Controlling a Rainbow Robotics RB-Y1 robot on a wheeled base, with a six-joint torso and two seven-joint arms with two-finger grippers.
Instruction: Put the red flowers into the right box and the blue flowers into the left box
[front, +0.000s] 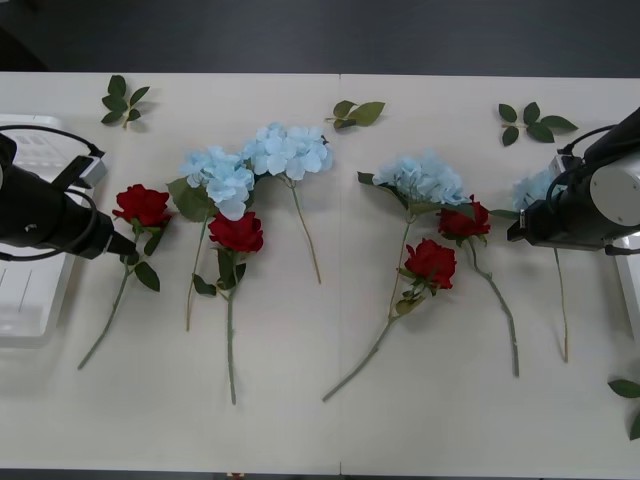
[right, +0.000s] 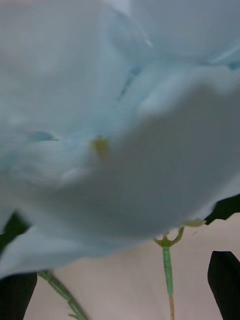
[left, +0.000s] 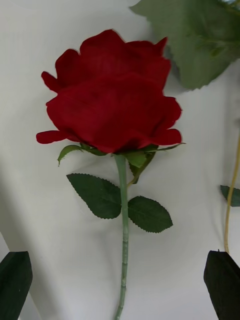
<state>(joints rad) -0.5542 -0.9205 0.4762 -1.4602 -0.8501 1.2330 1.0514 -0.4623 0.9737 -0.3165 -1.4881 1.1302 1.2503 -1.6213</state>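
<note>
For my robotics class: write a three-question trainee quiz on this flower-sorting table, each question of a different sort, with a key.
1. How many red flowers lie on the table?
2. True or false: the left gripper is open, with a rose stem between its fingers.
3. Which flower is the right gripper at? A) the farthest-right blue flower B) a rose C) a leaf sprig

Key: 1) four; 2) true; 3) A
</note>
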